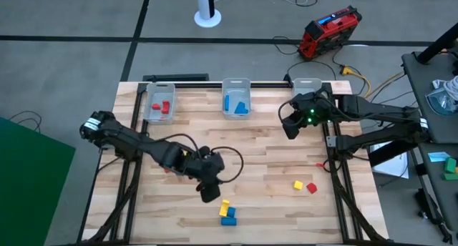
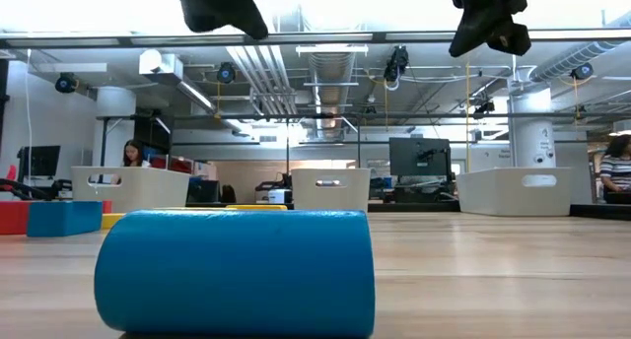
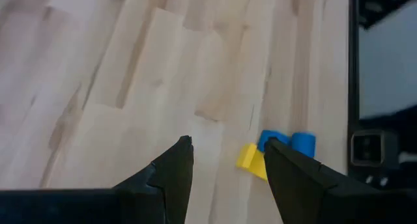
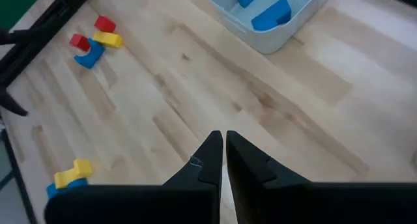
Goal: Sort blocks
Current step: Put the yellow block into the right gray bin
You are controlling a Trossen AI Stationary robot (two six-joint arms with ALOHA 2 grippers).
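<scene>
Table (image 1: 272,174): pale wood planks, smooth matt finish. Bins (image 1: 236,85): translucent plastic. Blocks (image 1: 227,214): smooth, solid-coloured (apparently plastic). Gripper fingers (image 3: 172,168): matt black.

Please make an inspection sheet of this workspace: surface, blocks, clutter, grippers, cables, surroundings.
Surface: wooden table.
Job's things: red blocks in left bin, blue blocks in middle bin; loose yellow and blue blocks at the front, yellow block and red block to the right.
Clutter: nothing seen.
Grippers: left gripper open above the table beside the front blocks; right gripper shut, empty, near the right bin.
Cables: cable looped on the left arm.
Surroundings: red device on the floor.
</scene>
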